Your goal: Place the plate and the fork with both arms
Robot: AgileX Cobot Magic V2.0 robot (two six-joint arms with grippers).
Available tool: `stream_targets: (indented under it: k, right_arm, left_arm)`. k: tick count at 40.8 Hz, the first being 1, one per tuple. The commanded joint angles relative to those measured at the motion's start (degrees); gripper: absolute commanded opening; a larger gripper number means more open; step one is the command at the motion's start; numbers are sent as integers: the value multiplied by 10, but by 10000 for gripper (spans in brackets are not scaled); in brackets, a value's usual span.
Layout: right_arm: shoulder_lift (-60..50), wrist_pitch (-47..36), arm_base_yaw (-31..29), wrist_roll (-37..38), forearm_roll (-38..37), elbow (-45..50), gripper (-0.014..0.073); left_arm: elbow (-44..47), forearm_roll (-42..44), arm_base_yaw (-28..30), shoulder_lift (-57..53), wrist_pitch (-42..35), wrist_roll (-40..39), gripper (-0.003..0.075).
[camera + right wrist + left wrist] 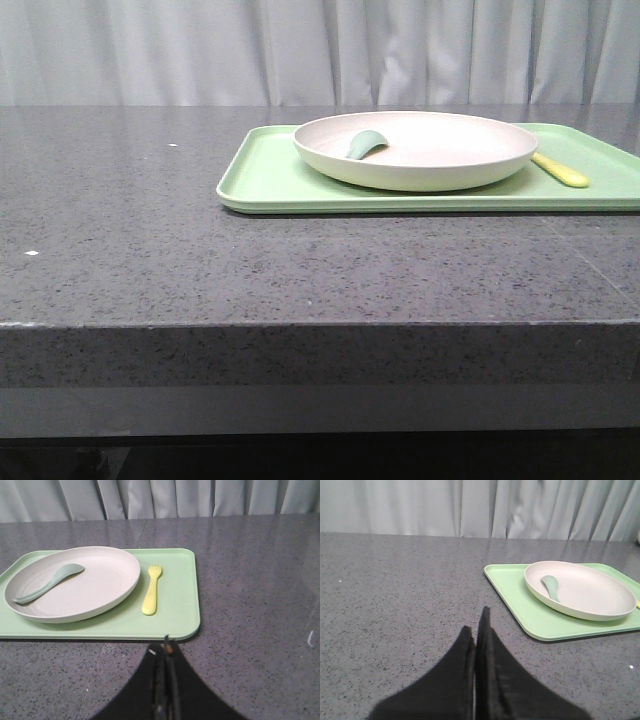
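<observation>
Looks like a staged test bench, not a lived-in kitchen: dark speckled stone counter (150,230), plain grey curtain (200,50) closing off the whole background, tableware limited to a green tray (270,180) bearing a plate (430,150), spoon (365,143) and fork (562,170).

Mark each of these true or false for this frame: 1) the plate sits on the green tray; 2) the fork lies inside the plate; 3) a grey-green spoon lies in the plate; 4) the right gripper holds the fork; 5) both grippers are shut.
1) True: the plate rests on the green tray.
2) False: the fork lies on the tray beside the plate, on the robot's right of it.
3) True: the spoon lies in the plate.
4) False: the right gripper is empty, short of the tray.
5) True: the left gripper is shut as well, over bare table.
</observation>
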Motion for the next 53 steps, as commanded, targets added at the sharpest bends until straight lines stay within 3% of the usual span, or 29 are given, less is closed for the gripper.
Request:
stream_targets:
  k: [1, 12, 22, 30, 35, 53]
  right_arm:
    - [4, -45, -2, -5, -5, -14, -69]
    - [4, -45, -2, -5, -5, -14, -69]
    - [4, -45, -2, -5, -5, -14, -69]
    - [4, -44, -2, -5, -5, -14, -69]
    - [4, -42, -2, -5, -5, -14, -69]
    - [4, -42, -2, -5, -5, -14, -69]
  left_arm:
    - [-16, -2, 0, 5, -44, 1, -18]
    - [45, 30, 14, -48, -93, 1, -18]
    - [139, 30, 109, -176, -85, 1, -18]
    - [197, 30, 172, -176, -94, 1, -18]
    - [235, 30, 178, -176, -130, 1, -18]
    - [234, 30, 178, -175, -116, 1, -18]
